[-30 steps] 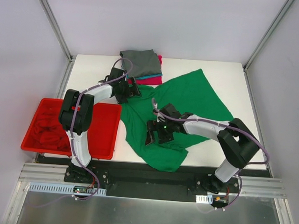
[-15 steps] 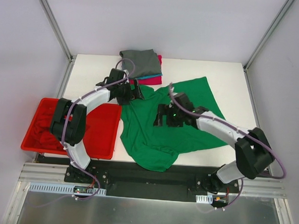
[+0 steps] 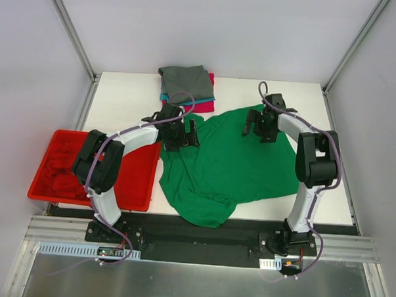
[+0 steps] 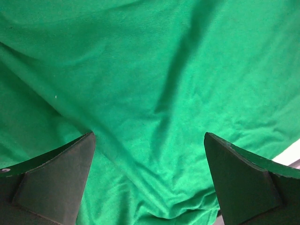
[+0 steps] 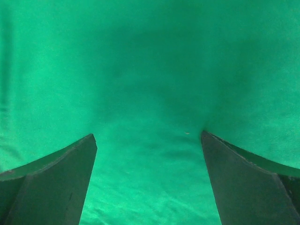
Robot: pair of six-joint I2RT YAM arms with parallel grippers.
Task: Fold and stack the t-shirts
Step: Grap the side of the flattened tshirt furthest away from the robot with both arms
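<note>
Scene as observed.

The green t-shirt (image 3: 230, 166) is laid unfolded and rumpled across the middle of the white worktop (image 3: 121, 99). Its left edge lies just beside the right wall of the red bin (image 3: 138, 185), and its near edge reaches the near rim of the worktop. Diagonal creases are seen across the cloth in the left wrist view; the cloth is smoother in the right wrist view.

The left tool (image 3: 192, 132) is positioned over the far left part of the green t-shirt. Its jaws are spread wide and nothing is held between them. In the left wrist view both fingers (image 4: 54, 180) are seen with only green cloth between and below them, and a sliver of worktop is visible at the right border. Whether the tips press on the cloth cannot be told.

The right tool (image 3: 257, 127) is positioned over the far right part of the same shirt, close to its far edge. Its jaws are likewise spread wide and nothing is gripped. Only flat green cloth is seen in its wrist view.

A folded stack is noted at the far edge of the worktop, left of centre: a grey t-shirt (image 3: 186, 81) on top, with the edges of a teal t-shirt (image 3: 165, 96) and a magenta t-shirt (image 3: 201, 107) showing beneath. The green shirt's far edge lies just beside this stack; contact cannot be determined.

Crumpled red cloth (image 3: 62, 169) is held in the left part of the red bin.
</note>
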